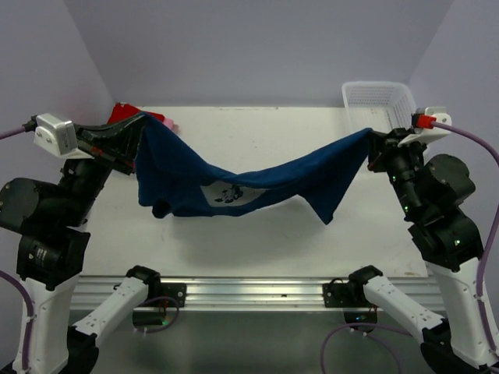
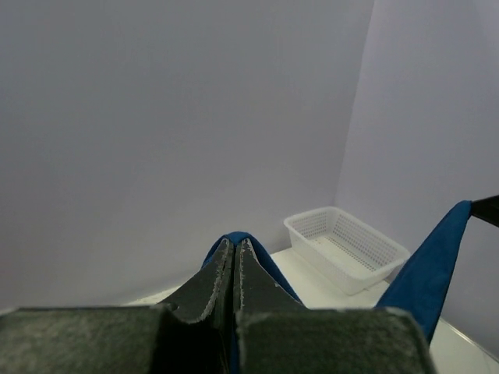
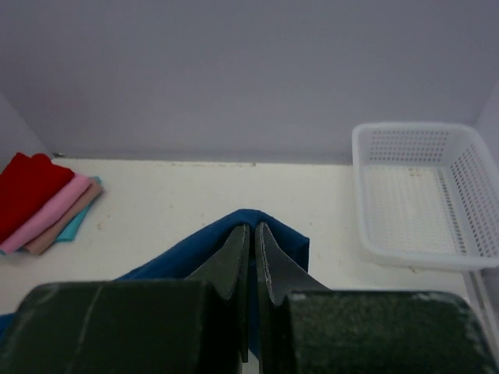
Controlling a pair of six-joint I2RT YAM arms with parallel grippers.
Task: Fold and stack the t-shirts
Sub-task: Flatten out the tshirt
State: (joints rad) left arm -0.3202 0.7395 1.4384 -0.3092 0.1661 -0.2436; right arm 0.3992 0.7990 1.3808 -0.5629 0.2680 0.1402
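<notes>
The navy blue t-shirt (image 1: 234,183) hangs stretched between both grippers above the table, sagging in the middle, its pale chest print (image 1: 228,193) facing up. My left gripper (image 1: 140,123) is shut on its left end; the cloth wraps over the fingertips in the left wrist view (image 2: 235,243). My right gripper (image 1: 373,140) is shut on its right end, with cloth over the tips in the right wrist view (image 3: 251,227). Folded red (image 3: 25,187), pink (image 3: 53,212) and teal (image 3: 76,222) t-shirts lie stacked at the table's far left corner, the red one also showing from above (image 1: 122,112).
A white plastic mesh basket (image 1: 377,101) stands at the table's far right corner; it also shows in the right wrist view (image 3: 421,195) and the left wrist view (image 2: 345,248). Lilac walls close in the back and sides. The table's bare white top (image 1: 257,241) lies under the shirt.
</notes>
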